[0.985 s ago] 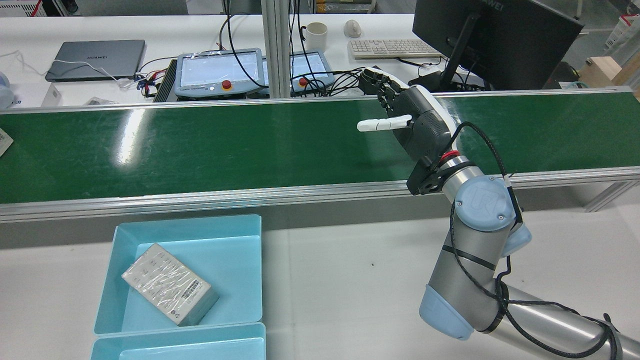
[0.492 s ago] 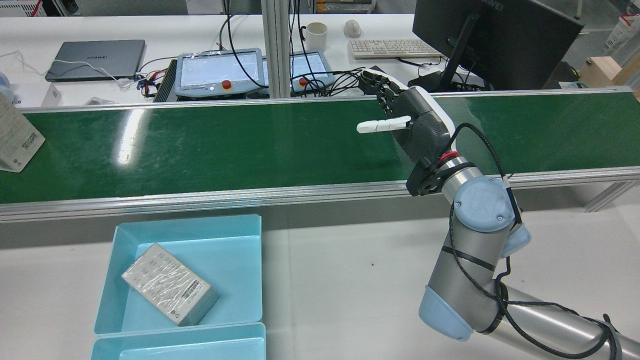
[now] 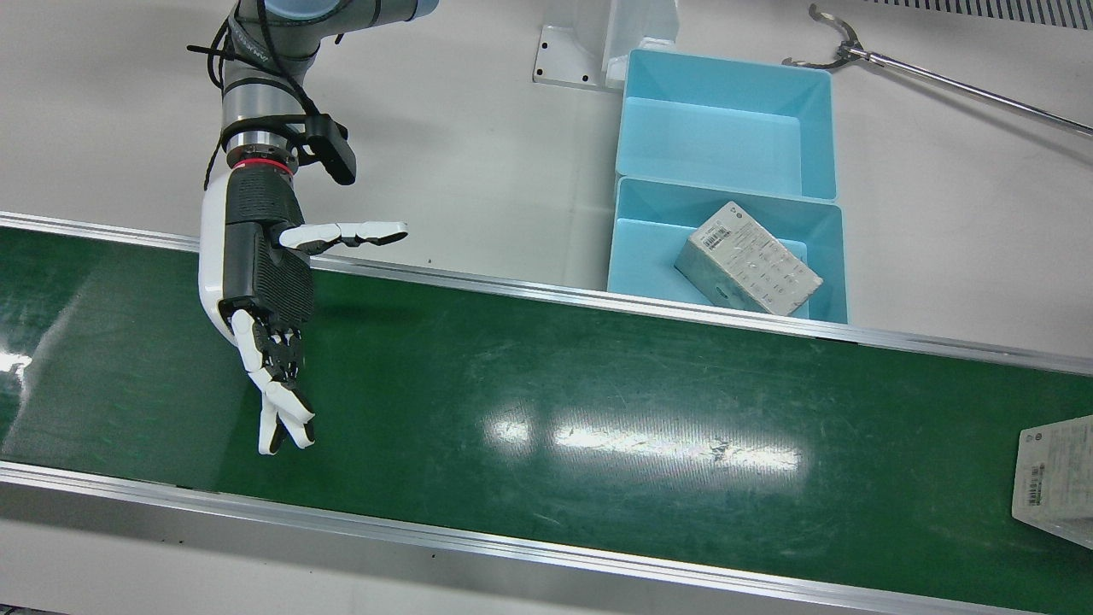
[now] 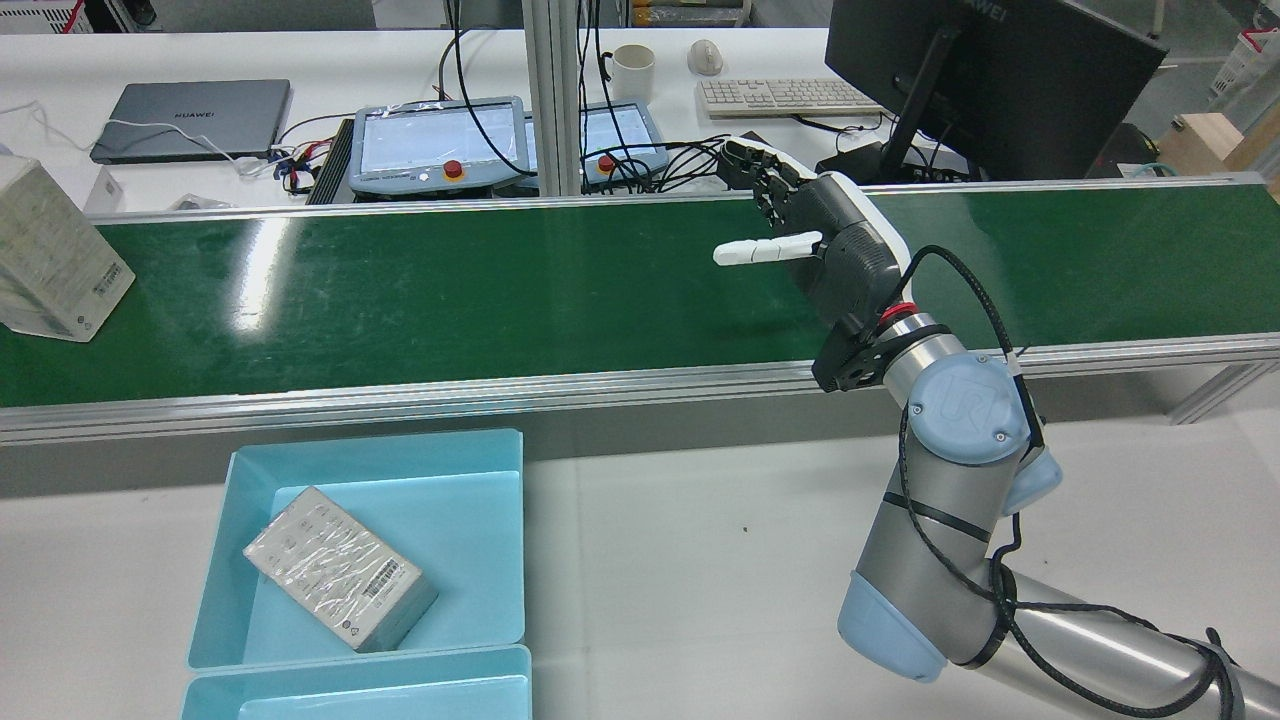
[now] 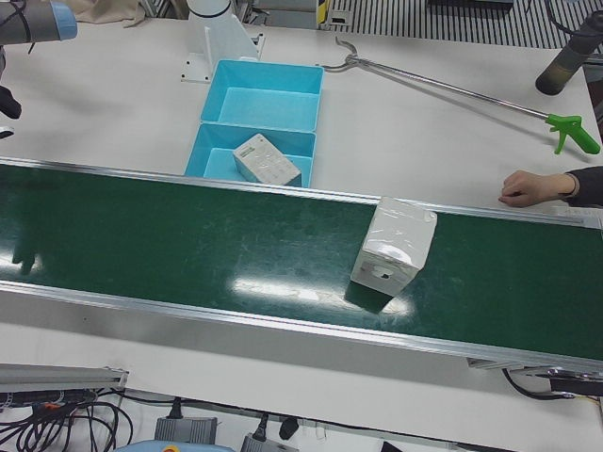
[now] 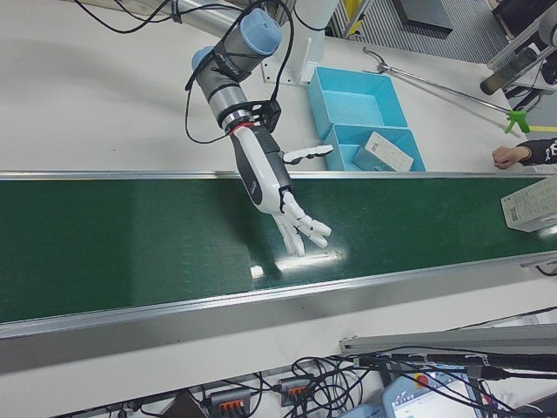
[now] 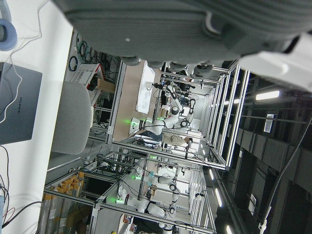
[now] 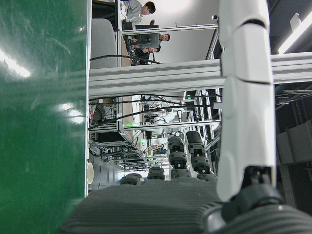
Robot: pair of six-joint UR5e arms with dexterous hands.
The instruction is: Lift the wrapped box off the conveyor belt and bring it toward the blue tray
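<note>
Green conveyor belt (image 3: 598, 410) lies under the right robot hand (image 3: 260, 290), fingers spread, empty.

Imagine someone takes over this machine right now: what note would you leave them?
Right hand: open, empty, held over the conveyor belt.
Left hand: only its own camera shows part of it; open.
Wrapped box: on the belt, far from the right hand, untouched.
Blue tray: beside the belt, already holding another wrapped box.
Done: nothing for this box.
Left: grasp it, lift it, carry it toward the tray.
</note>
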